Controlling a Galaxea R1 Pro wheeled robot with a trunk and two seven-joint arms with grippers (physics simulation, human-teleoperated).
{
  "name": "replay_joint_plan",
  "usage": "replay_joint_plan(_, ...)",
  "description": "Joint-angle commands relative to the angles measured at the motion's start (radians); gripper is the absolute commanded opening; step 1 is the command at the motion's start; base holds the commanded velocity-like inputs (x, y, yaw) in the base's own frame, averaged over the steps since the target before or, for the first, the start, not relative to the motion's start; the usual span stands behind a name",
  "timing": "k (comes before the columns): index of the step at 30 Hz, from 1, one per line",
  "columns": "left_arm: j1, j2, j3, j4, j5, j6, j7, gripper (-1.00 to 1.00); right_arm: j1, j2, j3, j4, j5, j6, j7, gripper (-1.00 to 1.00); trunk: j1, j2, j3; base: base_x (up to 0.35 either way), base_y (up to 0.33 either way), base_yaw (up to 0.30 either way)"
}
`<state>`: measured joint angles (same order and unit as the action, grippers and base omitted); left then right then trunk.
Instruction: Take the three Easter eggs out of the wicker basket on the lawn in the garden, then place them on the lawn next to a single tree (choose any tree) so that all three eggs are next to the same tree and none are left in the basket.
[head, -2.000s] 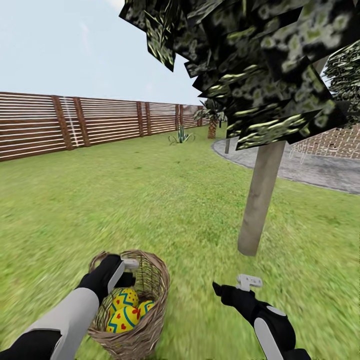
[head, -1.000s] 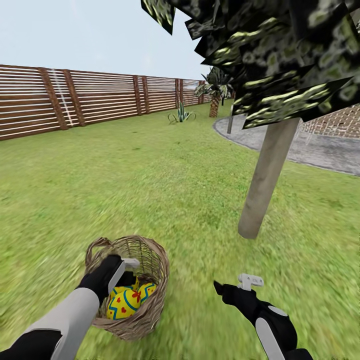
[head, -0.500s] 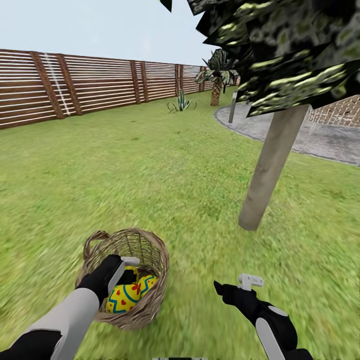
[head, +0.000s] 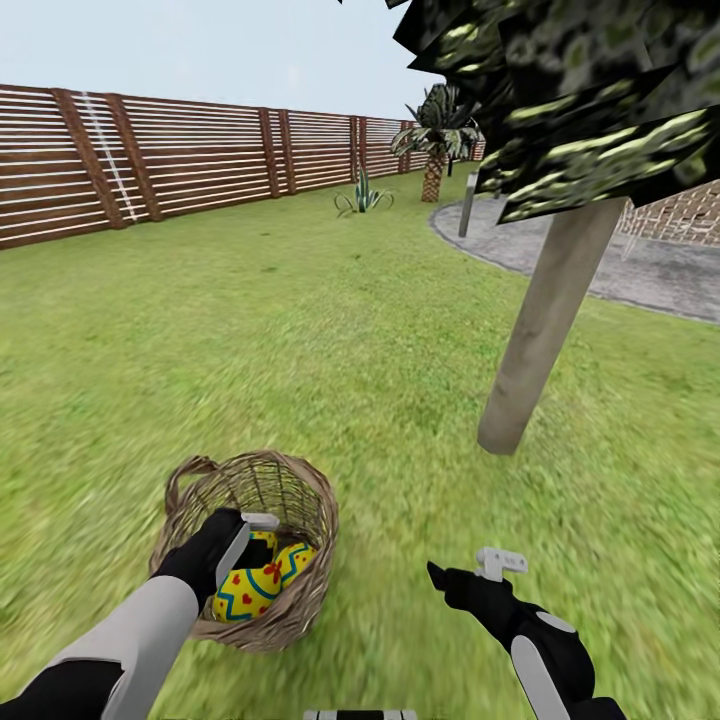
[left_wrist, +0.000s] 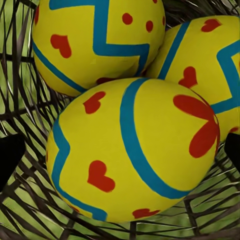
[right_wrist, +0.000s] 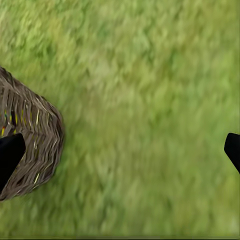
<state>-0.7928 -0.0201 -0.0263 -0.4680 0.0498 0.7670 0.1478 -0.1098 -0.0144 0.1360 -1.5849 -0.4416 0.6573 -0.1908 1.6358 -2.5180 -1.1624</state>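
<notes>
Head view: open lawn rings wicker basket.

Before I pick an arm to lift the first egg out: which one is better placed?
Left. The left gripper already reaches inside the brown wicker basket, open, with a yellow painted Easter egg between its fingertips. The right gripper hovers open over bare green lawn, beside the basket.

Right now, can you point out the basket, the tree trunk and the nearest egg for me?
wicker basket (head: 305, 497): head view, on its woven right rim.
tree trunk (head: 540, 330): head view, middle of the pale trunk.
nearest egg (left_wrist: 135, 155): left wrist view, middle of its yellow shell.
</notes>
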Motion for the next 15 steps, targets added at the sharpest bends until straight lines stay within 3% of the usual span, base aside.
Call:
replay_joint_plan(1,0.000,0.000,-0.003,-0.001,0.005,0.004,0.006,1.00,-0.001,-0.001,0.002,-0.001,-0.011,0.002,-0.010,1.00,0.000,-0.001,-0.005,0.000,0.000,0.000)
replay_joint_plan(5,0.000,0.000,-0.003,0.000,0.005,0.005,0.006,1.00,-0.001,-0.001,0.002,-0.001,-0.010,0.002,-0.010,1.00,0.002,-0.002,-0.020,0.000,0.000,0.000)
replay_joint_plan(15,0.000,0.000,-0.003,-0.001,0.005,0.003,0.006,1.00,-0.001,-0.001,0.002,-0.001,-0.011,0.002,-0.010,1.00,0.002,-0.002,-0.024,0.000,0.000,0.000)
